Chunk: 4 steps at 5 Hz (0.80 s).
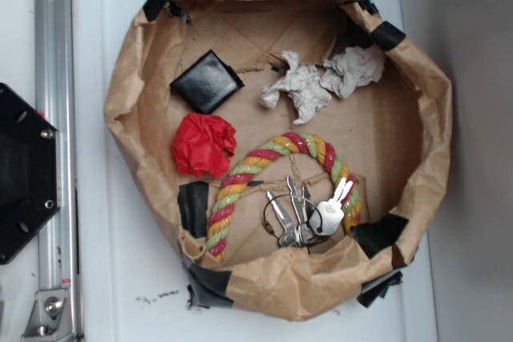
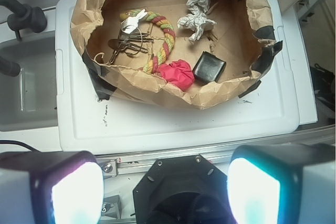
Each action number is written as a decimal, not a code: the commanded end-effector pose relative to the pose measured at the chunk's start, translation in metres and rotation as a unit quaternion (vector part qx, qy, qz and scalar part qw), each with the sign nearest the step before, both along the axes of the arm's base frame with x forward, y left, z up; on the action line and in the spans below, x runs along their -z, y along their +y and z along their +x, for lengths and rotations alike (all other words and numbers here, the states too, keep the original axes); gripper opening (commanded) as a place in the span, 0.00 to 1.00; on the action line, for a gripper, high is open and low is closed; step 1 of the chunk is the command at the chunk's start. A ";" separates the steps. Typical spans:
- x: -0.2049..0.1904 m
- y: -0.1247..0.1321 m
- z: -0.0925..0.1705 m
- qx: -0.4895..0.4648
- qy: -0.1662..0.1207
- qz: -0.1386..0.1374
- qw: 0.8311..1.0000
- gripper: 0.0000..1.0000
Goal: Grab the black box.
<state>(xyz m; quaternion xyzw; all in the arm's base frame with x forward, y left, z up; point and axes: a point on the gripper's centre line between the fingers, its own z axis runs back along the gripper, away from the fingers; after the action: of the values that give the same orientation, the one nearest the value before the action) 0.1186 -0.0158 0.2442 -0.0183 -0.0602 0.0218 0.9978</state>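
Beside the crumpled red paper (image 1: 203, 145), touching its upper edge, the black box (image 1: 207, 81) lies flat inside the paper-walled bin (image 1: 433, 142). Your hand (image 2: 165, 192) hangs spread, well outside the bin. Clear the wall, then straddle the box's thin sides.

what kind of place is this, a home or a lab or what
Probably a lab or workshop test bench, not a home. A hand-made brown paper tray patched with black tape holds odd practice items like the black box and keys, beside an aluminium rail.
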 end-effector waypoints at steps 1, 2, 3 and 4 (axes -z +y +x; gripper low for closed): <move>0.000 0.000 0.000 0.000 0.000 0.000 1.000 1.00; 0.026 0.020 0.050 -0.087 -0.020 0.016 0.996 1.00; 0.053 0.039 0.094 -0.150 -0.024 0.023 0.988 1.00; 0.092 0.052 0.115 -0.222 -0.015 0.036 0.974 1.00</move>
<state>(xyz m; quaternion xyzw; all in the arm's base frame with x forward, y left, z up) 0.2344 0.0236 0.1430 0.0333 -0.0599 0.2247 0.9720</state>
